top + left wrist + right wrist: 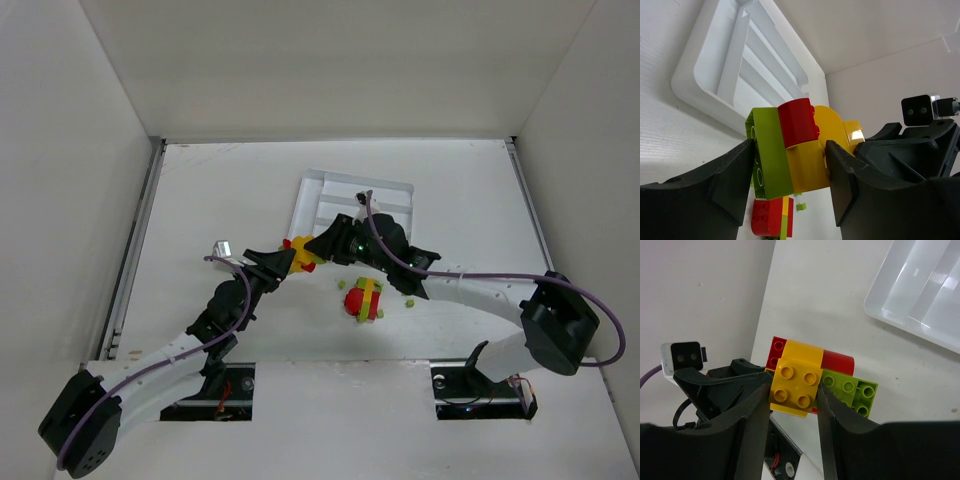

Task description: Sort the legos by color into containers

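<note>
Legos of red, yellow and lime green plastic, joined into one held clump [300,256], are over the white desk [200,200], just beside the near left corner of the white rectangular plastic tray [385,195] with long parallel slots. The clump does not touch the desk. Both arms meet at it. The left gripper [787,172] pinches the held clump from two sides: one finger [732,185] presses on the lime green brick and the other presses on the yellow brick. The right gripper [792,407] pinches the yellow four-stud brick [796,385] of the same clump, and the red and green bricks stick out behind that brick. A second clump [363,300] of red, yellow and green bricks lies on the desk, near the held one and closer to the arm bases. A few small green pieces [408,300] lie on the desk around the second clump.
</note>
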{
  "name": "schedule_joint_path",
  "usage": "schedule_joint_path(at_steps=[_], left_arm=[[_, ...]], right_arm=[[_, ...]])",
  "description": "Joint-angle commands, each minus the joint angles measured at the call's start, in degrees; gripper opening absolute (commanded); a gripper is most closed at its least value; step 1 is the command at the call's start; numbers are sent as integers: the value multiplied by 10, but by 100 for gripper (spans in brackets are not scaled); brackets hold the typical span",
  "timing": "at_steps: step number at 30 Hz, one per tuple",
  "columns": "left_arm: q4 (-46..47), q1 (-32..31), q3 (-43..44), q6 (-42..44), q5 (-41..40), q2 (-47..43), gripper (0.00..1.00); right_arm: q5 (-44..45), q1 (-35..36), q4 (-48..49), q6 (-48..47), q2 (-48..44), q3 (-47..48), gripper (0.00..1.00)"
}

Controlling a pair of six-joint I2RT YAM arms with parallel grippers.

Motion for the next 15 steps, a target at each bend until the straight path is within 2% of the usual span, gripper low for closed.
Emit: schedule_joint_path(at_steps=[1,7,15], left_arm=[[42,-6,10,5,35,-9,13],[39,-1,5,5,35,-7,12],[39,3,-5,5,34,-9,11]], right_arm=[[33,-8,16,-25,-13,6,33],[27,-18,20,-27,-30,-4,27],[3,-28,55,-20,-49,-25,27]])
